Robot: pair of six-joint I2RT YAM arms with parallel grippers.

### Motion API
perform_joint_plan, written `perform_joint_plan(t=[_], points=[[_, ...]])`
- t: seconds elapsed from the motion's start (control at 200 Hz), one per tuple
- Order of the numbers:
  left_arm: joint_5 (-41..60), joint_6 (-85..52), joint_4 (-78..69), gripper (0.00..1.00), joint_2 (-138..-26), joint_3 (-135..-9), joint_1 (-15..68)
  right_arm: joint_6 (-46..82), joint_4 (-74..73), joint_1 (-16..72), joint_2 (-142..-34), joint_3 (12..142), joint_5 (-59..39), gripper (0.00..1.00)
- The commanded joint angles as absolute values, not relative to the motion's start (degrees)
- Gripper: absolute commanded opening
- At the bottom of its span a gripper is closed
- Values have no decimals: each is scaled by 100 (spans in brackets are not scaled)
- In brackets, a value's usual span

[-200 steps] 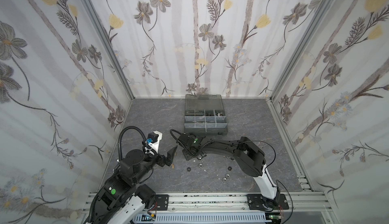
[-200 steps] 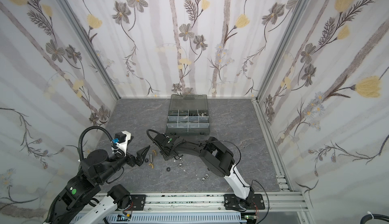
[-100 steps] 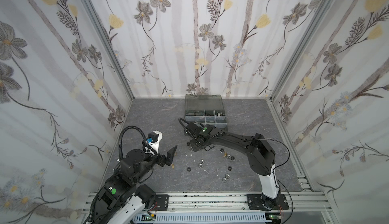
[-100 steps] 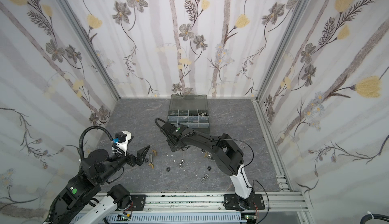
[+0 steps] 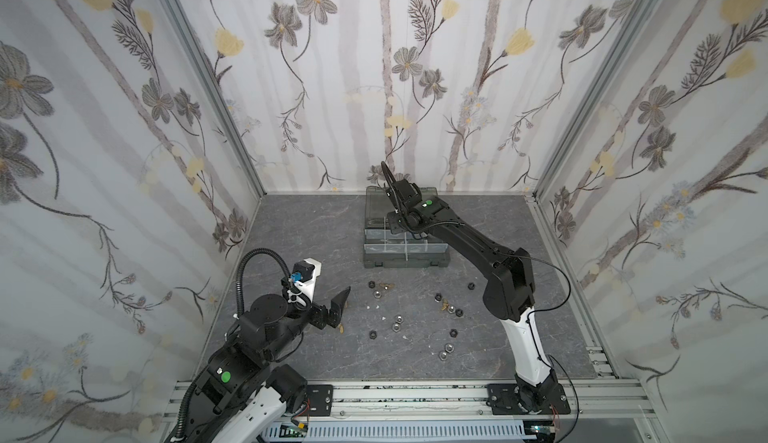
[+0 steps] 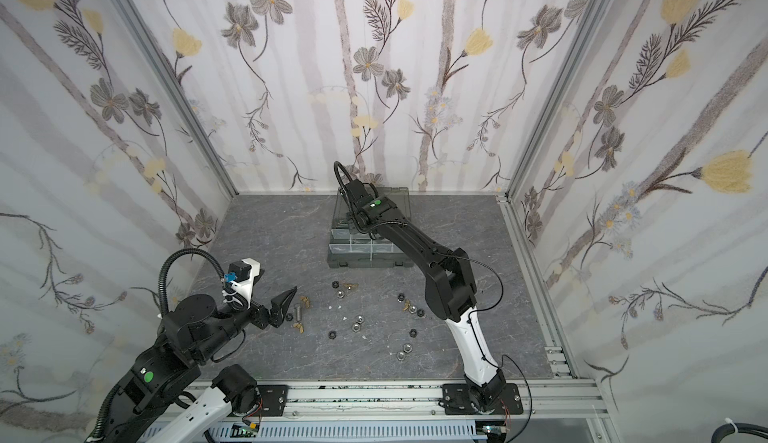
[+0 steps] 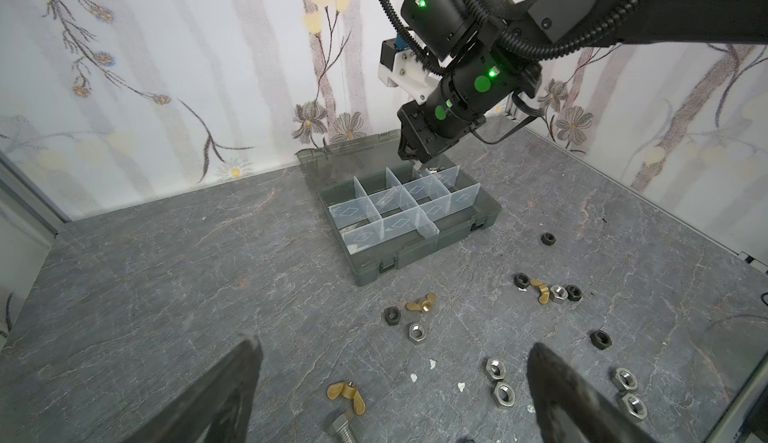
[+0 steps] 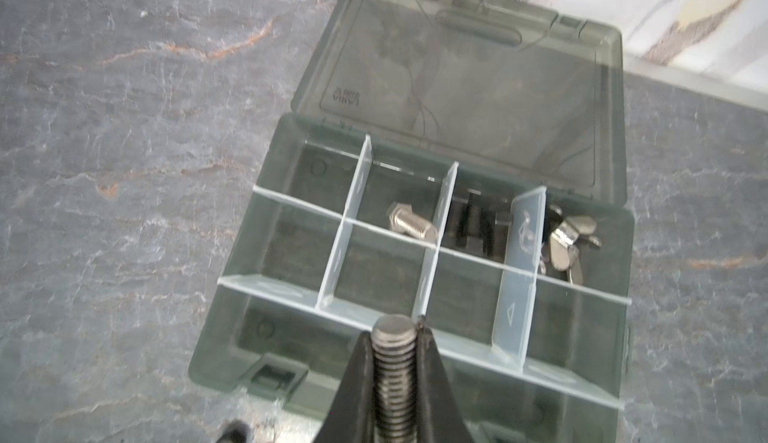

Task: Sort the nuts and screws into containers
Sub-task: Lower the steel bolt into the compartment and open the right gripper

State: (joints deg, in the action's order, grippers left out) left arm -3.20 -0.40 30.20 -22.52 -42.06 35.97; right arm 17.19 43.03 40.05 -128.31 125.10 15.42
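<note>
Above the open organiser case [image 8: 232, 362], which stands toward the middle of the worktop's far edge, a silver hex bolt [image 8: 395, 378] is clamped by its threaded shank between the jaws of the right gripper [image 8: 395, 335]. Its shank end is turned toward the clear dividers [image 8: 517, 278]. Which compartment lies directly beneath it cannot be told. In the row beside the lid hinge, one silver bolt [image 8: 409, 222] is already lodged. Black bolts [image 8: 469, 224] are kept in the neighbouring compartment and silver wing nuts [image 8: 569, 233] in the one after that.

The step in hand is judged to be the delivery of a screw. For the next move, the held bolt would need to be carried over the compartment with its silver match and kept clear of the divider tops, with the jaws parted only there.

The left gripper [image 7: 395, 351] is held spread wide and empty above the near left part of the worktop [image 5: 299, 233]. A loose bolt [image 7: 345, 428], brass wing nuts [image 7: 422, 304], silver hex nuts [image 7: 503, 393] and black hex nuts [image 7: 548, 238] lie unsorted there.

The surface is a dark grey, stone-veined slab dotted with white specks [image 7: 413, 377]. It is enclosed on three sides by floral-papered walls [image 5: 374, 87], and an aluminium rail [image 5: 415, 395] is fitted along the near edge.
</note>
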Motion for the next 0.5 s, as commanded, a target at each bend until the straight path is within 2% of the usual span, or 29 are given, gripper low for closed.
perform_joint_plan(t=[0.0,0.495], points=[[-425,-101,2804,100,-2232,-4172,3586,1451,3852,3905,-13146,12834,1751,2],[-362,-172,2795,100,-2285,-4142,3586,1432,2483,3716,-14009,12841,1735,0]])
